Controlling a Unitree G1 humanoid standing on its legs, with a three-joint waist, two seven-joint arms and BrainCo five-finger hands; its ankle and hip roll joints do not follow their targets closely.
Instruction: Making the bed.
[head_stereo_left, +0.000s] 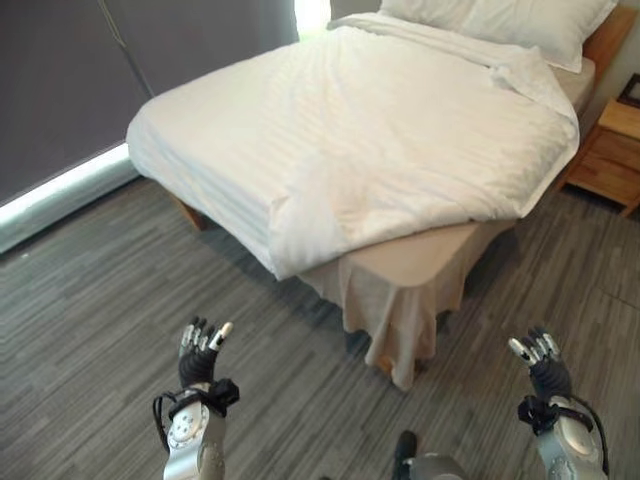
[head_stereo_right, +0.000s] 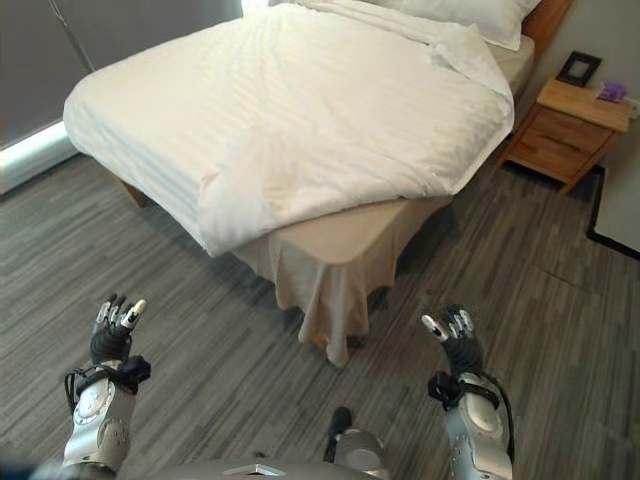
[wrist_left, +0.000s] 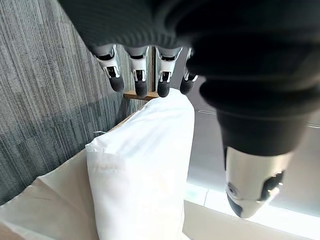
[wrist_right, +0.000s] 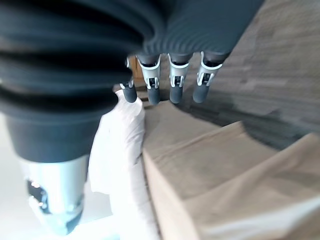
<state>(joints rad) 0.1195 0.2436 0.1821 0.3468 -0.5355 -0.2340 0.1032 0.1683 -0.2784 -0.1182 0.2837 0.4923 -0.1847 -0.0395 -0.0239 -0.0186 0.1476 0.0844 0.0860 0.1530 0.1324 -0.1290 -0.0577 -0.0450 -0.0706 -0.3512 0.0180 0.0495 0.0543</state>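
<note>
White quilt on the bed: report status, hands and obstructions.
Left hand and right hand open, empty, above grey floor. White quilt skewed, beige mattress corner bare. Nothing between hands and bed.

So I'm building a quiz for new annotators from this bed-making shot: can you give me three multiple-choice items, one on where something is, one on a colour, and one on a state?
1. Where does the wooden nightstand stand?
A. Beside the head of the bed
B. At the foot of the bed
C. Under the window

2. What colour is the duvet?
A. Blue
B. White
C. Dark grey

3. How does the duvet lie at the bed's near corner?
A. Hanging to the floor
B. Folded into a neat square
C. Pulled back, leaving the beige bed skirt and corner bare

Answers:
1 A, it stands next to the pillow end.
2 B, the cover is plain white.
3 C, the beige corner shows past the duvet's edge, while the left hand and right hand are both open above the floor, short of the bed.
</note>
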